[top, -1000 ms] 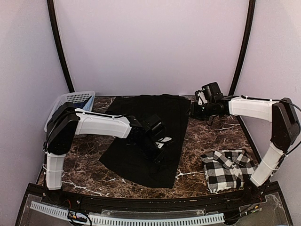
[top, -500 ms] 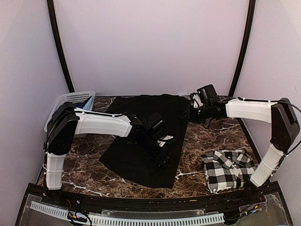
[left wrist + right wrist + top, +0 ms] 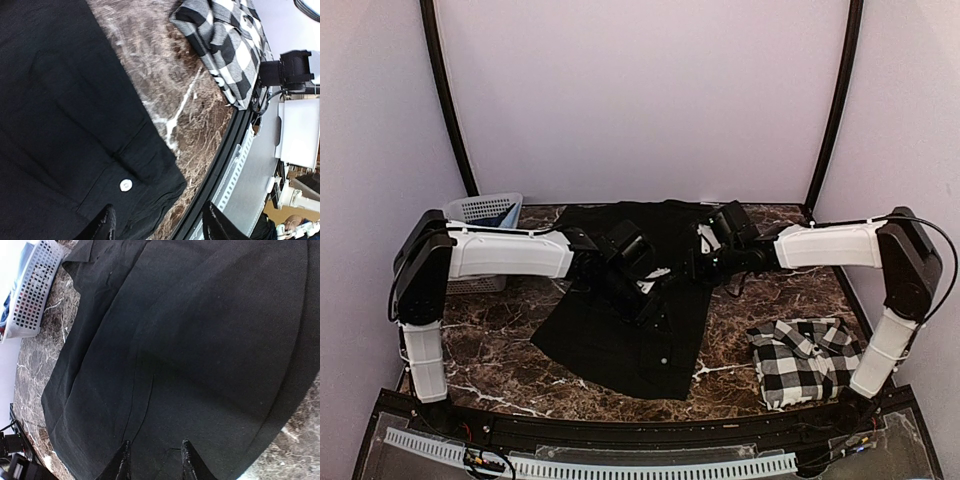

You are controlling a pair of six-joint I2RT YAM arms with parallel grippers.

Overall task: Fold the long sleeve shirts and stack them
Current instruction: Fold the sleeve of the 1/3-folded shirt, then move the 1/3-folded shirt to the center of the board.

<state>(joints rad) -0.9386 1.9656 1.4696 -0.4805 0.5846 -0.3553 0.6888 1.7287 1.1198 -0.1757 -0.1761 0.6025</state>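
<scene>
Mid-table, black shirt [image 3: 610, 335] lies flat, long axis far-to-near, collar end toward back wall. My L gripper [image 3: 160, 225] hovers over its middle, fingers apart, empty; R gripper [image 3: 154, 457] likewise at its far-right edge. Folded checked shirt [image 3: 805, 360] near-right, apart; lattice basket [image 3: 480, 210] far-left.

Walls [image 3: 640, 100] on three sides are pale lilac-white, plain and evenly lit, with no hard shadows. Two black poles, left [image 3: 445, 100] and right [image 3: 837, 100], curve up the back corners. Table [image 3: 790, 300] is dark brown marble pattern with white veins. White lattice basket [image 3: 480, 208] sits at the far-left corner with something blue inside, possibly cloth. White perforated strip [image 3: 620, 466] runs along the near edge.
</scene>
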